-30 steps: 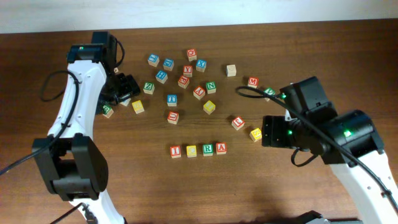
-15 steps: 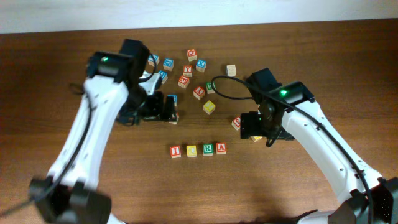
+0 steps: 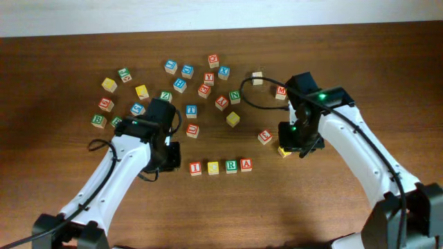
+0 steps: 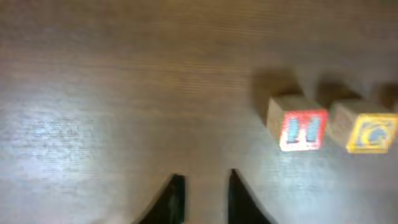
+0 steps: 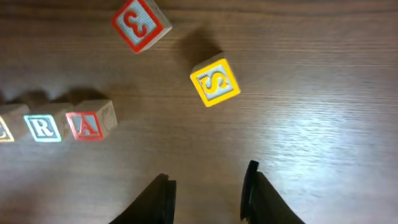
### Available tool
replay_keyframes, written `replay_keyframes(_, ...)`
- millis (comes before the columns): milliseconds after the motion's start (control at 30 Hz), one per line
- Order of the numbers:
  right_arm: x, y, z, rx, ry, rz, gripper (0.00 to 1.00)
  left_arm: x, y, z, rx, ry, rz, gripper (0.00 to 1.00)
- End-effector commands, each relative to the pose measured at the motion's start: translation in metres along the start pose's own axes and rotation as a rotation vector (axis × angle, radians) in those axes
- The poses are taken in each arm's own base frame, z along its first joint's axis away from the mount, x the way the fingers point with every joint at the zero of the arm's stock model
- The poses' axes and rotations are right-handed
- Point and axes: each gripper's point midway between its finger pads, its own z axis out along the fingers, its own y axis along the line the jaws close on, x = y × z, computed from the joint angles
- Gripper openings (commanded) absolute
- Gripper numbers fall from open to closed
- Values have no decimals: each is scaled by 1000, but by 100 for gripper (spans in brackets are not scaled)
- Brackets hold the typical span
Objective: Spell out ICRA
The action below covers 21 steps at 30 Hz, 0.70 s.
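Left tool [image 4: 206, 186], jaws narrowly apart and empty; red-printed I wooden cube [image 4: 303, 129] ahead to its right. Right tool [image 5: 208, 180], partly open, empty; red-printed A wooden cube [image 5: 87, 124] ahead-left.

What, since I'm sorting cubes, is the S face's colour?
Yellow, on the small wooden S cube; clearest from the right wrist.

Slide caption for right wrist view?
Right gripper hovers empty near yellow S cube; R cube and A cube aligned left.

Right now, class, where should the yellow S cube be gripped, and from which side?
From above, on two opposite side faces of the S cube. It sits flat but skewed, so turn the jaws to match; bare table surrounds it.
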Motion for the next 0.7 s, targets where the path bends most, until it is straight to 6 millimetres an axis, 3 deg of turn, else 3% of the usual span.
replay_keyframes(0, 6, 19, 28, -120, 22, -16, 10, 2, 11, 19, -39, -23, -80, 9)
replay_keyframes(167, 9, 26, 67, -200, -6, 44, 4, 7, 0, 51, 44, -45, -118, 9)
replay_keyframes(267, 18, 29, 79, -234, 15, 64, 4, 11, -5, 60, 78, -34, -137, 7)
replay_keyframes(433, 22, 28, 87, -241, 12, 63, 4, 18, -30, 81, 202, 55, -130, 4)
replay_keyframes(667, 26, 36, 92, -294, 22, 73, 4, 17, -33, 90, 214, 69, -86, 9)
